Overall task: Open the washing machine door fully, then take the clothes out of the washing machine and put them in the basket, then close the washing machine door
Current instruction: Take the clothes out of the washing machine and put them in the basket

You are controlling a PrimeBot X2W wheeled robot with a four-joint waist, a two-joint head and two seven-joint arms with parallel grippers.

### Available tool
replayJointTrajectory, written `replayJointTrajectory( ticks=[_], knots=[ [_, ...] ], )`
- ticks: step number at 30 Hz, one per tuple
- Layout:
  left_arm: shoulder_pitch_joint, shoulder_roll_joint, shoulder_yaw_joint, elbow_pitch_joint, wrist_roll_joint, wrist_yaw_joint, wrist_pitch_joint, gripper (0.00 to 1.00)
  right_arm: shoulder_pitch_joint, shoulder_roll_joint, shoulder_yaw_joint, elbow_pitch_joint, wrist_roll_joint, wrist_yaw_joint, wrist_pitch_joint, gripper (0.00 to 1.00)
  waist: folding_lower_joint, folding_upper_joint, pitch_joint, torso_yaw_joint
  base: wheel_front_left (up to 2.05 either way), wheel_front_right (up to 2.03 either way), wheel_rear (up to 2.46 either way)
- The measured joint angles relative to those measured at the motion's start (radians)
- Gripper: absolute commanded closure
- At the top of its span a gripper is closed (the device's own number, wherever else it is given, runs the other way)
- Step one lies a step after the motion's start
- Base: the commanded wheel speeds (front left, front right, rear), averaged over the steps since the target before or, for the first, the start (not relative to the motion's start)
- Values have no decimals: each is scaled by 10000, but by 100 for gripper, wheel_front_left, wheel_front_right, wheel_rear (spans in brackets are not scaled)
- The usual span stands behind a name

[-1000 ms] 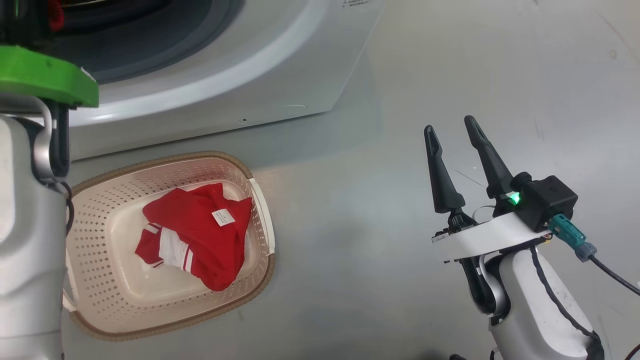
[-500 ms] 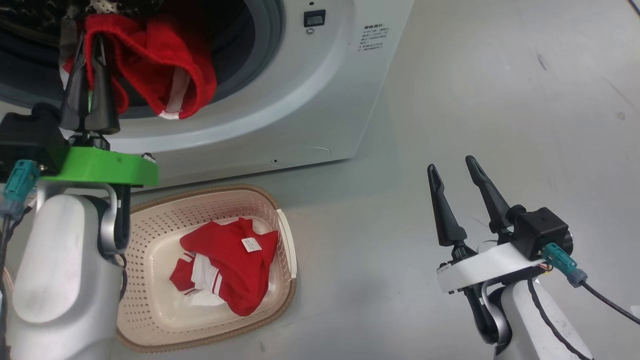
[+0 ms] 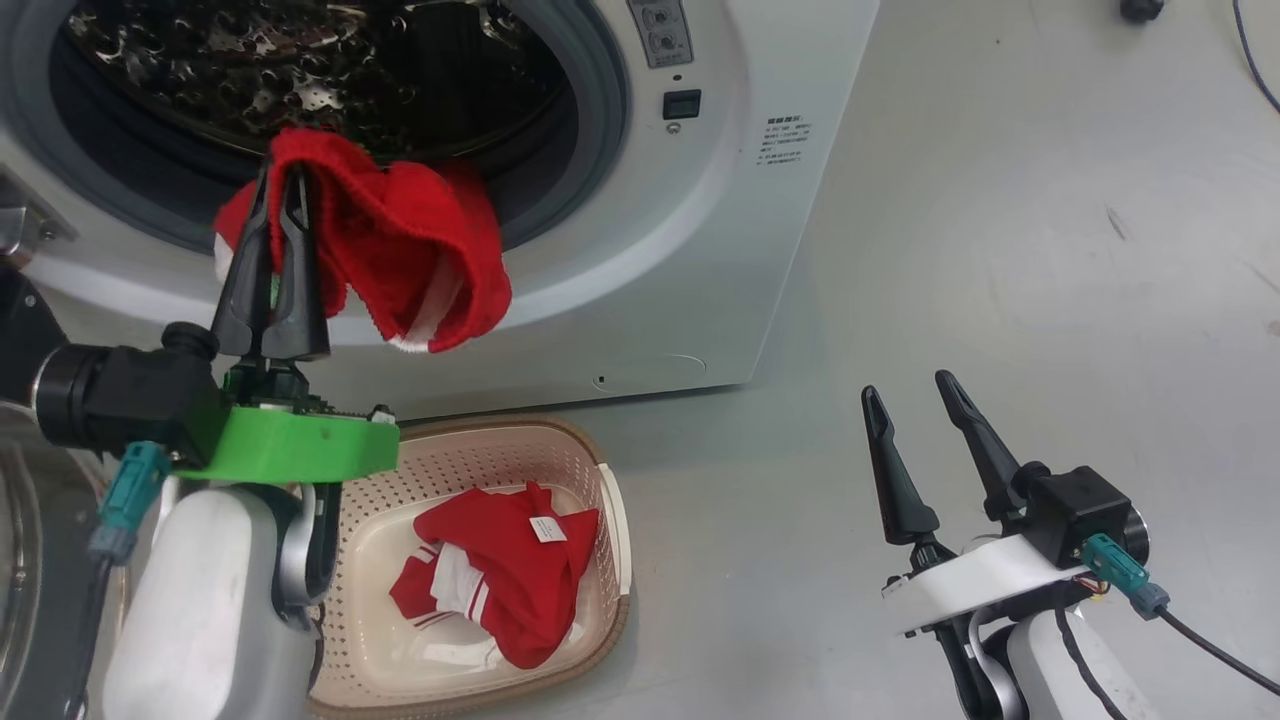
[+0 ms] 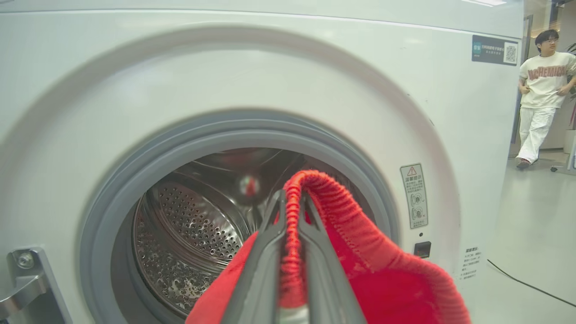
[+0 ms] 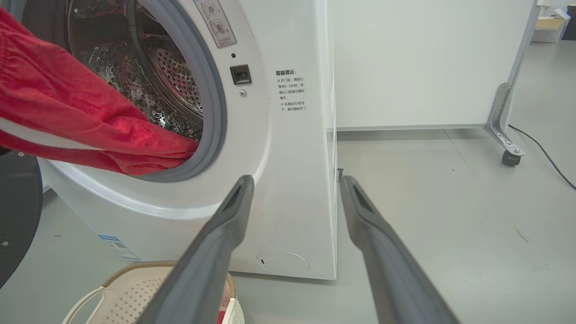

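The white washing machine (image 3: 720, 250) stands with its drum (image 4: 189, 234) exposed. My left gripper (image 3: 278, 185) is shut on the hem of a red garment (image 3: 420, 260) and holds it in front of the grey gasket, the cloth drooping over the lower lip. From the left wrist, the fingers (image 4: 265, 252) pinch a ribbed red edge (image 4: 382, 279). Below, the cream basket (image 3: 600, 470) holds another red piece of the clothes (image 3: 510, 590), with white stripes and a tag. My right gripper (image 3: 910, 395) hangs open over the floor, right of the basket. The washing machine door (image 5: 18, 211) shows as a black rim.
A person (image 4: 540, 90) stands in the background, beyond the machine's right side. A white partition on a caster (image 5: 508, 153) stands behind the machine, with a cable (image 5: 544, 153) on the floor. Bare grey floor (image 3: 1000, 250) lies right of the machine.
The head camera has swung up, bringing the drum into view. My left gripper, still shut on the red garment, has drawn slightly back from the drum mouth. The right gripper stays open.
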Motion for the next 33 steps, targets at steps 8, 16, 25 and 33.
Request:
replayJointTrajectory(
  ticks=[8, 16, 25, 33],
  knots=[
    [961, -12, -117, 81, -46, 130, 2, 100, 84, 0, 140, 2, -42, 23, 0, 0, 0, 0, -289, 307, 0, 0, 0],
    [2031, -92, -307, 867, -600, 157, 238, 100, 109, 0, 314, -94, -102, 94, 0, 0, 0, 0, -261, 269, 0, 0, 0],
    [2115, -125, -403, 2161, -809, 146, 502, 100, 102, -4, 383, -322, -111, 94, 0, 0, 0, 0, 242, 2, 0, 0, 0],
    [1630, -138, -309, 3591, -878, 144, 575, 100, -97, -2, 410, -500, -111, 105, 0, 0, 0, 0, 881, -292, 0, 0, 0]
  ],
)
